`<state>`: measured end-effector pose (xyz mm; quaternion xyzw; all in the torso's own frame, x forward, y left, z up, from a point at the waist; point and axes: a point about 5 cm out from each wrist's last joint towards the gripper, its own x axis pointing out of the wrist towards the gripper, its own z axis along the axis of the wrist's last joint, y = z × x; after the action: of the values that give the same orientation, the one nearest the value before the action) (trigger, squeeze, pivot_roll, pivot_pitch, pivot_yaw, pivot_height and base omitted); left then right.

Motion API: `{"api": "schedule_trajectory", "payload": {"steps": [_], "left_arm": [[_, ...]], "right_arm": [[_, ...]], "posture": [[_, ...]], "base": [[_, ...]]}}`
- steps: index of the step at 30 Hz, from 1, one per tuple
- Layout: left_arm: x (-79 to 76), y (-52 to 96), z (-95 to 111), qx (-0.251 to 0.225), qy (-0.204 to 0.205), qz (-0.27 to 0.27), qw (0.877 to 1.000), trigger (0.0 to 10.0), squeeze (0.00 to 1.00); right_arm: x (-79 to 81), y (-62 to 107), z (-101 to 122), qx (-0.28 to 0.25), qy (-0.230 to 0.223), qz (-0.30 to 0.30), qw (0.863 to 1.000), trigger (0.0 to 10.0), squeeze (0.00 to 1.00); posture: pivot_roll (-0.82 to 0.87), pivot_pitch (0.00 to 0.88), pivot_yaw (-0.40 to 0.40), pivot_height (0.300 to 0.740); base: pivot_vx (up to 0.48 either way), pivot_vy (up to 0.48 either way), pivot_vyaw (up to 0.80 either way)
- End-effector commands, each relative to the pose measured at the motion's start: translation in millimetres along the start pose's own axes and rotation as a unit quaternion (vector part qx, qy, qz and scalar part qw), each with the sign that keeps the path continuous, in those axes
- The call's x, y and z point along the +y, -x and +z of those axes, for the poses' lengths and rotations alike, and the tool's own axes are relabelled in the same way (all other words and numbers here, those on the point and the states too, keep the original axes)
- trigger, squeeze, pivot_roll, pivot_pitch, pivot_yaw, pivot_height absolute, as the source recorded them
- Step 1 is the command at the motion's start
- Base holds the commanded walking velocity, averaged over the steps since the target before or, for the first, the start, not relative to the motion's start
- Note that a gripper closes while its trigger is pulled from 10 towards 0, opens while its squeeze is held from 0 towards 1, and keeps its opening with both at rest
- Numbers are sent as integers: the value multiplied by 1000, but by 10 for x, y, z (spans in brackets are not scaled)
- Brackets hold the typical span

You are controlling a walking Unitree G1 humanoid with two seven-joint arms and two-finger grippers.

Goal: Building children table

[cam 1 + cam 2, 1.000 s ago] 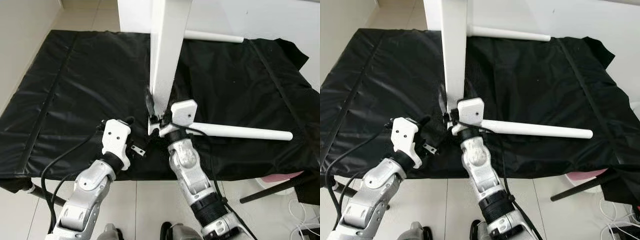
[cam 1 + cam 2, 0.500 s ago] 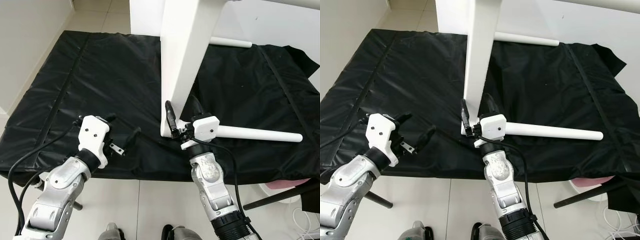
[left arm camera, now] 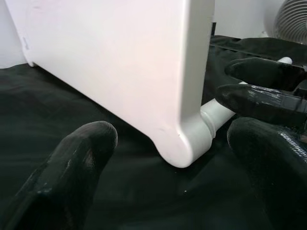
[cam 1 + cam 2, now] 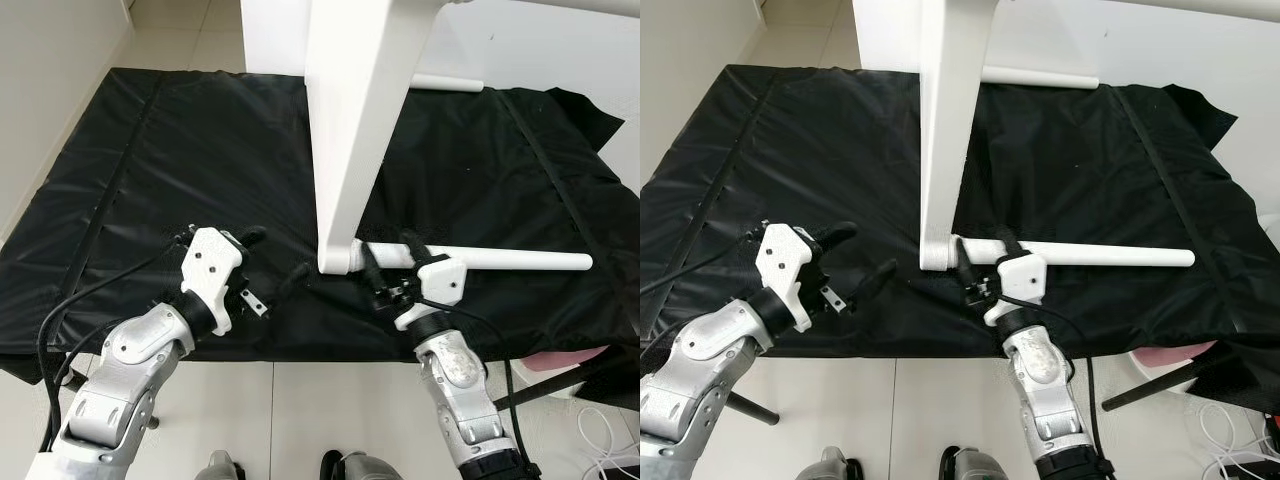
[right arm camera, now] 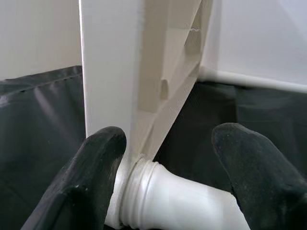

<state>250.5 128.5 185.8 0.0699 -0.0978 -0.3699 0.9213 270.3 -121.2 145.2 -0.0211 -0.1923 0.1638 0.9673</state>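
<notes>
White tabletop point(image 4: 360, 110) stands on edge on the black mat point(image 4: 150, 170), its lower corner joined to one leg point(image 4: 500, 260) lying flat, with a second leg point(image 4: 445, 82) at the far corner. Since a second ago the right gripper point(image 4: 390, 268) has slid from the corner to the leg's threaded end and now reaches across above it, fingers spread, not clamped; this suggests it has just let go of the tabletop's edge. Left gripper point(image 4: 265, 262), also spread and empty, hovers just beside the corner.
</notes>
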Motion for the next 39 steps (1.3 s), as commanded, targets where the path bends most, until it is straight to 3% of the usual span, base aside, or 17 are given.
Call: {"api": "schedule_trajectory", "payload": {"steps": [1,4,8,10,16,17,22,25,29,32,39], "left_arm": [[-7,-2,-47,10,12,1,1000,10000,0],[-47,-60,-93,13,21,8,1000,10000,0],[-48,-84,-117,19,28,16,999,10000,0],[-62,-195,-208,41,37,49,997,10000,0],[-67,-402,-262,62,16,91,994,10000,0],[-36,-500,-273,73,17,106,991,10000,0],[14,-586,-292,87,20,126,988,10000,0],[118,-779,-248,91,24,161,983,10000,0],[88,-880,-178,75,29,147,986,10000,0],[-37,-953,-112,56,27,100,993,10000,0],[-60,-956,-155,65,13,82,994,10000,0]], "right_arm": [[-41,41,-12,3,11,-9,1000,10000,0],[-205,104,-54,14,32,-57,998,10000,0],[-251,117,-60,17,40,-74,996,10000,0],[-358,129,-35,13,45,-120,992,10000,0],[-460,129,12,5,46,-160,986,10000,0],[-500,126,21,3,47,-176,983,10000,0],[-522,119,27,1,50,-183,982,10000,0],[-556,80,54,-7,55,-199,978,10000,0],[-579,54,71,-12,58,-206,977,10000,0],[-601,33,79,-13,59,-208,976,10000,0],[-605,-99,81,-14,56,-203,977,10000,0]], "posture": [[38,88,-31,740],[42,84,-33,740],[36,87,-32,740],[24,82,-19,740],[14,81,-4,740],[6,79,5,740],[2,79,8,740],[-9,77,20,740],[-16,78,24,740],[-18,80,26,740],[-10,83,23,740]], "base": [[0,0,0],[0,0,0],[0,0,0],[0,0,0],[0,0,0],[0,0,0],[0,0,0],[0,0,0],[0,0,0],[0,0,0],[0,0,0]]}}
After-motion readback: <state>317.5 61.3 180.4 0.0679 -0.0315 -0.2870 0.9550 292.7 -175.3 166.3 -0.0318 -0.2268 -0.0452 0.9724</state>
